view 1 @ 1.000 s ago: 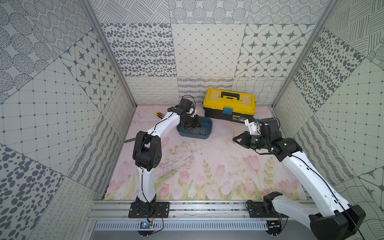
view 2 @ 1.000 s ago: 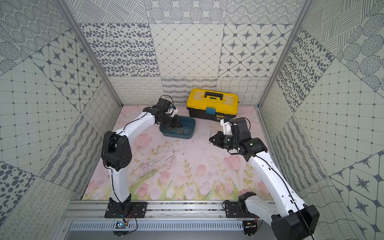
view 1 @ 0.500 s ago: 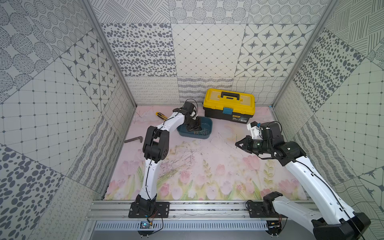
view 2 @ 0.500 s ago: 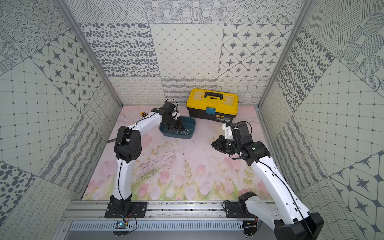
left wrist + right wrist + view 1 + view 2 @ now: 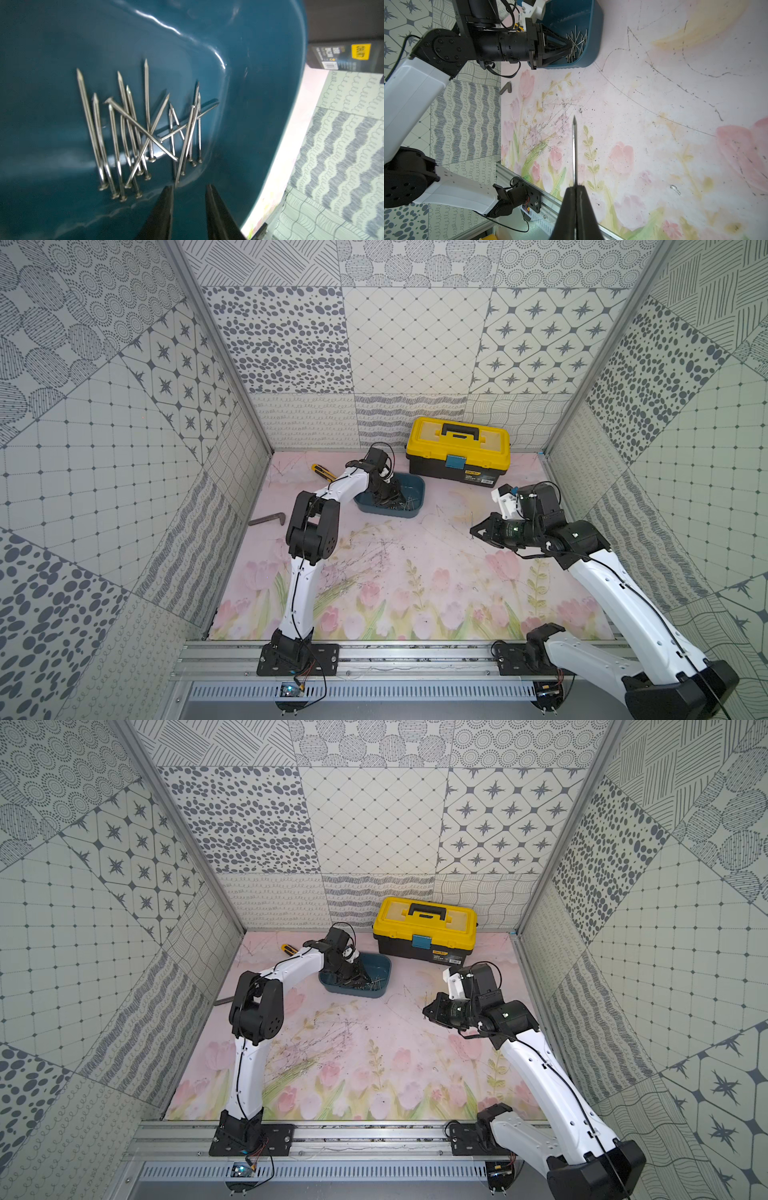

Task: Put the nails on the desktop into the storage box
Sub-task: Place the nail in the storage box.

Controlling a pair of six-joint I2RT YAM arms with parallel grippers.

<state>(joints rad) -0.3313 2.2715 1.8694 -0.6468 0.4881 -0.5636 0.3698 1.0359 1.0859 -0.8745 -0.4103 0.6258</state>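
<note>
The nails are piled in the storage box, just above centre in both top views. The left claw is slightly parted and empty over them. One nail is pinched in the closed right claw above the table, right of centre.

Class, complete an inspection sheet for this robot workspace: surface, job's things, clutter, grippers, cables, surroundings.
Surface: desktop scuffed with dark scratches.
Job's things: nails heaped in storage box; one nail outside it, in right gripper.
Clutter: yellow toolbox, L-shaped bar, yellow-handled tool.
Grippers: left gripper open inside the box; right gripper shut on the nail, above the desktop.
Cables: black loop at left wrist.
Surroundings: patterned wall panels, metal rail in front.
</note>
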